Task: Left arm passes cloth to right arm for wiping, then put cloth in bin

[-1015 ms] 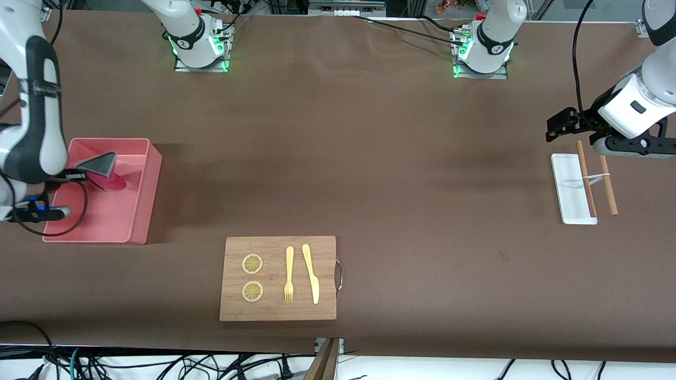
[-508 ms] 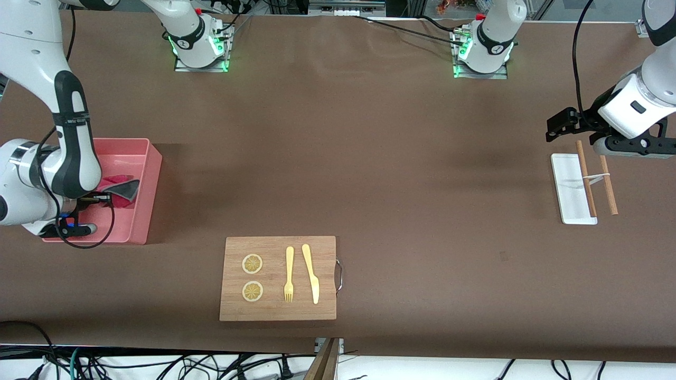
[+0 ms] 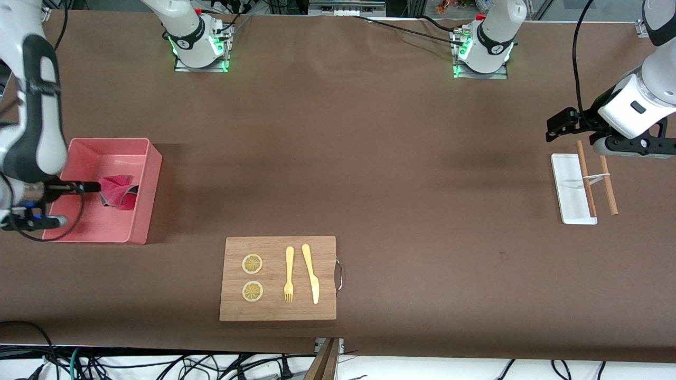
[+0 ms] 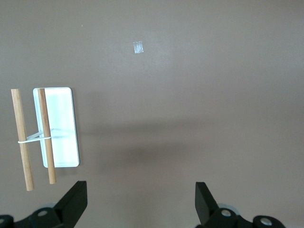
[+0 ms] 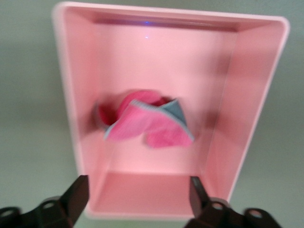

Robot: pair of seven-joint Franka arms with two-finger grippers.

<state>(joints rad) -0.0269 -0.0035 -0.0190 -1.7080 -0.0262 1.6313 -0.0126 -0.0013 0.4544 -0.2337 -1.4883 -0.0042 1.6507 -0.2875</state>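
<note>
Across the brown table (image 3: 369, 158), largest first. Toward the right arm's end, the bin (image 3: 150, 184): pink rectangular tub, tall walls, rounded corners, open top. Nearer the front camera and closer to mid-table, a wooden board (image 3: 277, 311) carrying two lemon slices (image 3: 252, 264), a yellow fork (image 3: 289, 274) and a yellow knife (image 3: 311, 274). Toward the left arm's end, a white tray (image 3: 567, 184) with two wooden sticks (image 3: 608, 184) tied by a band, one lying across the tray, the other just beside it.

Over the bin, the right gripper (image 5: 137, 192), fingers spread wide, holding nothing. Over the table near the white tray, the left gripper (image 4: 141, 199), waiting, fingers likewise wide apart and empty.

Inside the bin, on its floor, the cloth (image 5: 147, 123): small, soft, crumpled into a loose heap, magenta-red on the upper folds, a grey underside turned up at one corner, pale edging along the hem. Clear of both grippers, lying closer to the bin wall that faces mid-table.
</note>
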